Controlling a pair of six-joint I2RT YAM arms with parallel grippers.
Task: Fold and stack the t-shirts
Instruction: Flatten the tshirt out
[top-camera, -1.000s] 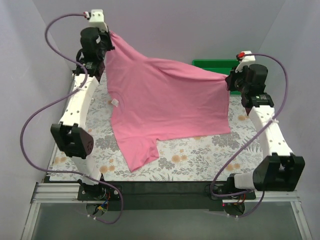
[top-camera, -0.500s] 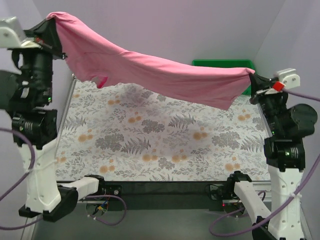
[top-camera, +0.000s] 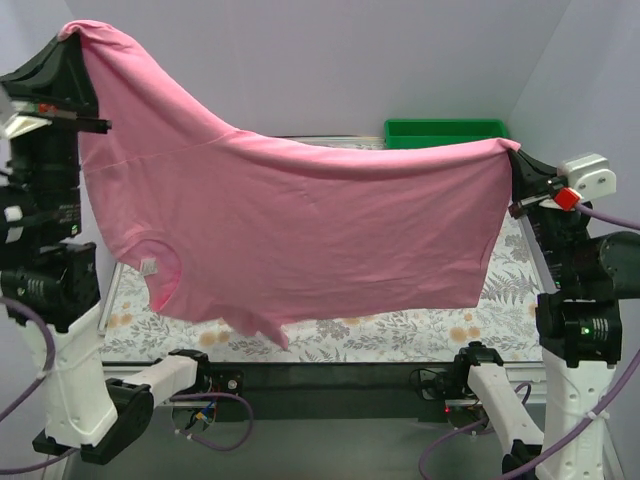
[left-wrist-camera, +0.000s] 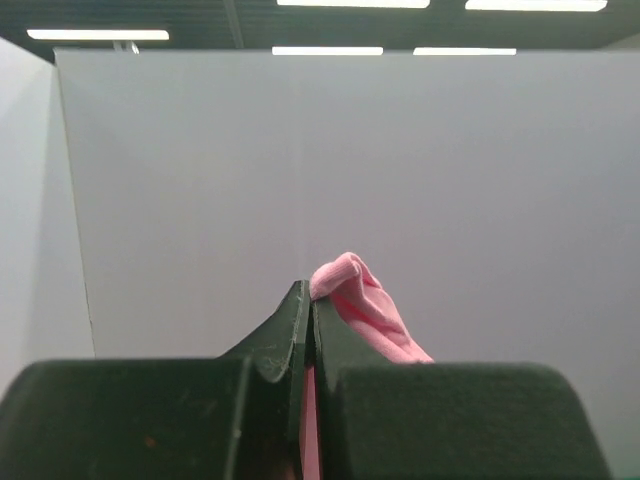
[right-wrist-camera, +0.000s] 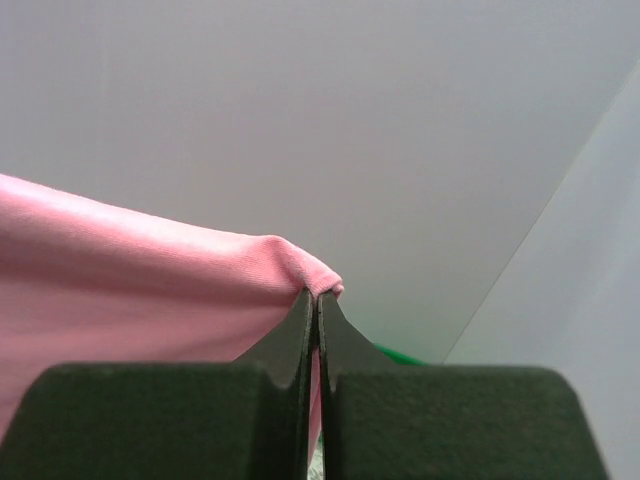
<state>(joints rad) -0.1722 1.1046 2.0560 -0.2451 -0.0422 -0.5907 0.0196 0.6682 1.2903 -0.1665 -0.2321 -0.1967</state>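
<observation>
Walls (top-camera: 330, 60): plain pale grey, 12 o'clock and both flanks.
Table (top-camera: 400, 335): floral cover, 6 o'clock.
Ceiling lights (left-wrist-camera: 327, 50): long white strips.

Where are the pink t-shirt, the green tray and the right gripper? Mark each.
pink t-shirt (top-camera: 320, 230): top external view, middle of cloth.
green tray (top-camera: 445, 136): top external view, front wall.
right gripper (right-wrist-camera: 317, 298): right wrist view, between fingertips.
</observation>
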